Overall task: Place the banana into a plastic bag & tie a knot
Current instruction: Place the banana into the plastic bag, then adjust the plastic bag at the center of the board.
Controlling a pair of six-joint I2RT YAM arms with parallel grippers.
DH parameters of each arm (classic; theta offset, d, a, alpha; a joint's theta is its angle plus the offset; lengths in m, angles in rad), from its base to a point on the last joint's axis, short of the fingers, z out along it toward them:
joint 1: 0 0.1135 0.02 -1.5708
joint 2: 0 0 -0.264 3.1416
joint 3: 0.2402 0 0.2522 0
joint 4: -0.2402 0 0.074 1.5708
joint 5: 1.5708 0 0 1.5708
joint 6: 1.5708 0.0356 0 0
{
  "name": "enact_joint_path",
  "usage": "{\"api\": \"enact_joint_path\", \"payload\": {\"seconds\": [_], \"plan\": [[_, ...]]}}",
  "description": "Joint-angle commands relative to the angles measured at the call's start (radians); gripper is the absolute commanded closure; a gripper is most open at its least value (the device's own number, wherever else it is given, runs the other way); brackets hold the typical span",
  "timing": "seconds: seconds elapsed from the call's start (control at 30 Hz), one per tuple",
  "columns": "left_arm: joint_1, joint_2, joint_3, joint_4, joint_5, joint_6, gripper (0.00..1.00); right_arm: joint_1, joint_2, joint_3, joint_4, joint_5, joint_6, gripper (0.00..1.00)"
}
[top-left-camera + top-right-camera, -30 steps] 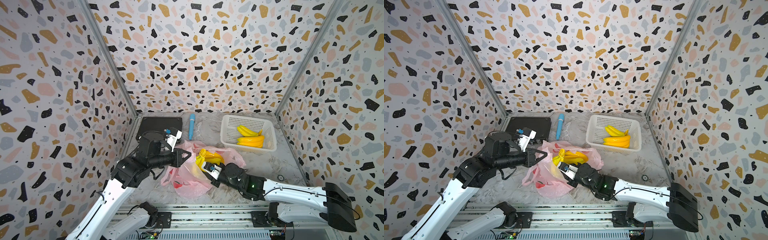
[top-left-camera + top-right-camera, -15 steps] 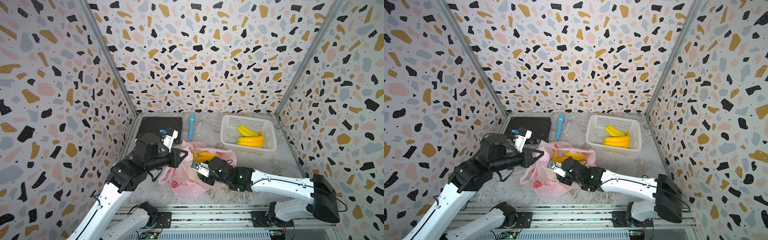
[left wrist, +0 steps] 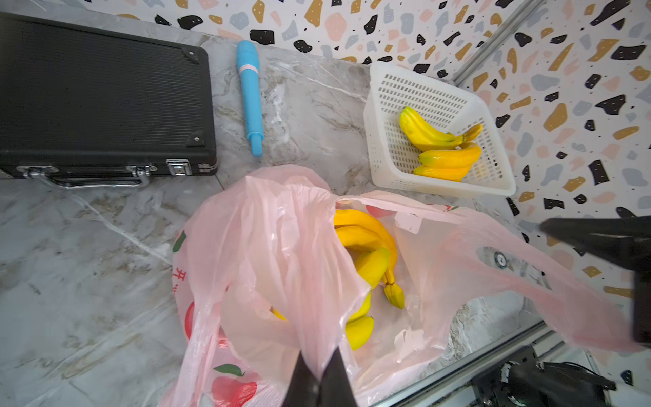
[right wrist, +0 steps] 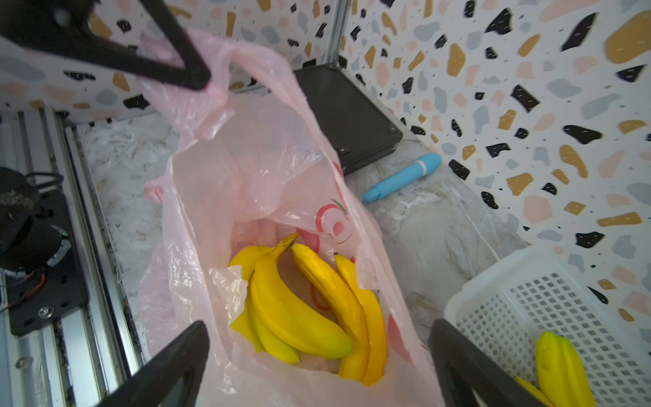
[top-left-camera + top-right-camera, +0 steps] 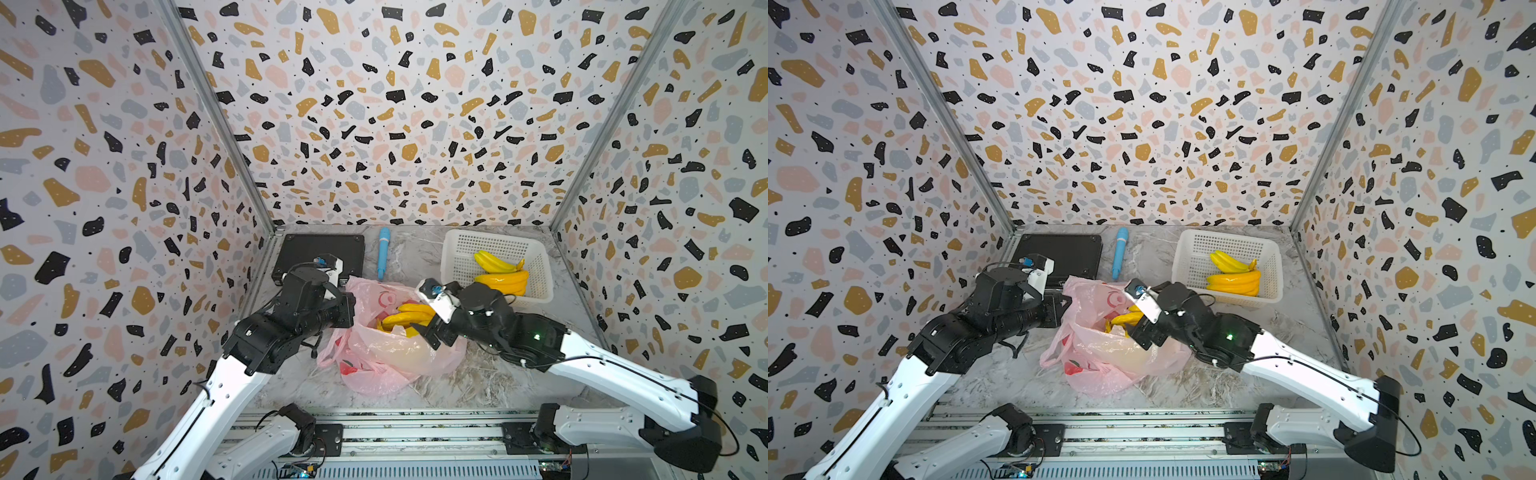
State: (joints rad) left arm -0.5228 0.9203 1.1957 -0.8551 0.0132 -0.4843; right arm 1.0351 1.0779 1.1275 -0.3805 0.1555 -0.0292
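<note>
A pink plastic bag (image 5: 386,361) (image 5: 1100,357) stands open at the table's middle. A yellow banana bunch (image 5: 405,318) (image 5: 1125,319) (image 3: 366,243) (image 4: 299,310) lies inside it. My left gripper (image 5: 351,307) (image 5: 1065,305) (image 3: 318,378) is shut on the bag's left rim and holds that side up. My right gripper (image 5: 428,334) (image 5: 1142,332) (image 4: 318,326) hovers open over the bag's right side. Its fingers straddle the bananas without touching them. In the right wrist view the pinched rim hangs from the left gripper's fingers (image 4: 190,75).
A white basket (image 5: 457,249) (image 3: 380,165) with more bananas (image 5: 503,276) stands at the back right, close behind the right wrist. A black case (image 5: 320,249) lies at the back left, a blue pen-shaped tool (image 5: 383,253) beside it. A metal rail (image 5: 374,432) runs along the front.
The right gripper pushed the banana bunch into the bag, opened and let it go, then rose above the bag. The left gripper kept its hold on the rim.
</note>
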Motion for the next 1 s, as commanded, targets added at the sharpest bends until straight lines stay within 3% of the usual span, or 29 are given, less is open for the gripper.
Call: {"api": "enact_joint_path", "payload": {"seconds": [0.0, 0.2, 0.37, 0.53, 0.63, 0.83, 0.97], "plan": [[0.013, 0.019, 0.013, 0.016, -0.050, 0.024, 1.00, -0.063, -0.114, -0.054, 0.029, -0.022, 0.073, 0.00], [0.036, 0.048, 0.016, 0.020, -0.053, 0.037, 1.00, -0.160, -0.321, -0.227, 0.115, -0.081, 0.163, 0.05], [0.068, 0.072, 0.012, 0.028, -0.028, 0.047, 1.00, -0.165, -0.473, -0.360, 0.192, -0.162, 0.190, 0.07], [0.090, 0.094, 0.010, 0.035, -0.012, 0.058, 1.00, -0.165, -0.527, -0.471, 0.296, -0.237, 0.168, 0.08], [0.106, 0.101, 0.008, 0.037, 0.000, 0.062, 1.00, -0.164, -0.539, -0.543, 0.414, -0.265, 0.141, 0.12], [0.129, 0.109, 0.003, 0.041, 0.020, 0.070, 1.00, -0.161, -0.463, -0.624, 0.565, -0.151, 0.045, 0.19], [0.139, 0.111, -0.007, 0.048, 0.037, 0.074, 1.00, -0.162, -0.374, -0.611, 0.618, -0.099, -0.011, 0.19]]}}
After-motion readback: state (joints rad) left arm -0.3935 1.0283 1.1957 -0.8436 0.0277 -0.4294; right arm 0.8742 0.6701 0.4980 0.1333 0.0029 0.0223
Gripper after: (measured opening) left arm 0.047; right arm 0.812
